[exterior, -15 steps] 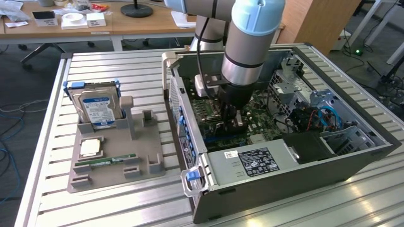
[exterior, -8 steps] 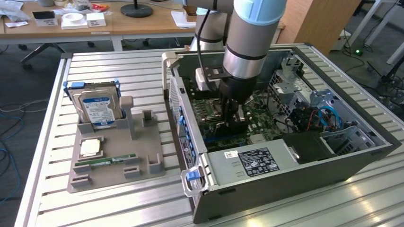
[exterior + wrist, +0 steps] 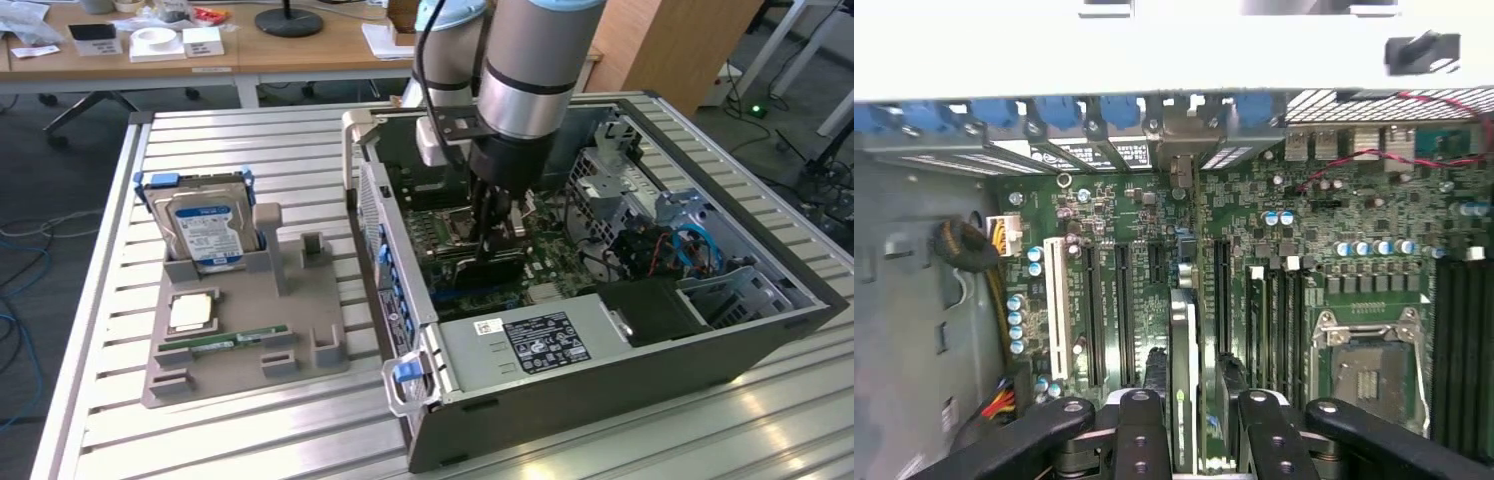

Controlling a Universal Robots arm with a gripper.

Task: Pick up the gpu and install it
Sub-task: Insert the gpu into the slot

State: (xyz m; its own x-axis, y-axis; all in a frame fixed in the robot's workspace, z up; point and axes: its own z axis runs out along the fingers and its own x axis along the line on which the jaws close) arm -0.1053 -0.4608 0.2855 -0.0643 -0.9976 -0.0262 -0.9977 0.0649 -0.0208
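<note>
Wrist view: gripper [image 3: 1189,440] part open around the gpu [image 3: 1184,350], card edge-on between the two fingers [image 3: 1142,435], standing upright over the motherboard [image 3: 1354,220] and roughly in line with a slot, rear bracket end [image 3: 1182,150] up near the row of blue retainer clips [image 3: 1064,112]. Cannot tell whether card edge is fully seated in the slot. Exterior view: arm [image 3: 527,70] reaching down into the open computer case [image 3: 561,380], gripper [image 3: 497,235] low over the board, card largely visible below it. Risks, as judgement: slight skew between card edge and slot, then connector lands on the slot wall and jams or flexes the board; bracket tab snagging on the rear frame instead of dropping into its opening; card pivoting in the grip if held by thin faces near one end; neighbouring red wires [image 3: 1374,150] well apart, low snag risk. Counts: one arm, one gripper, two fingers, one gpu, one case, one empty CPU socket [image 3: 1369,375], several long black slots plus one white slot [image 3: 1057,305]. On the grey tray [image 3: 240,375] beside the case: one blue-labelled hard drive [image 3: 207,235] upright, one square chip [image 3: 191,312], one green memory stick [image 3: 220,343].
</note>
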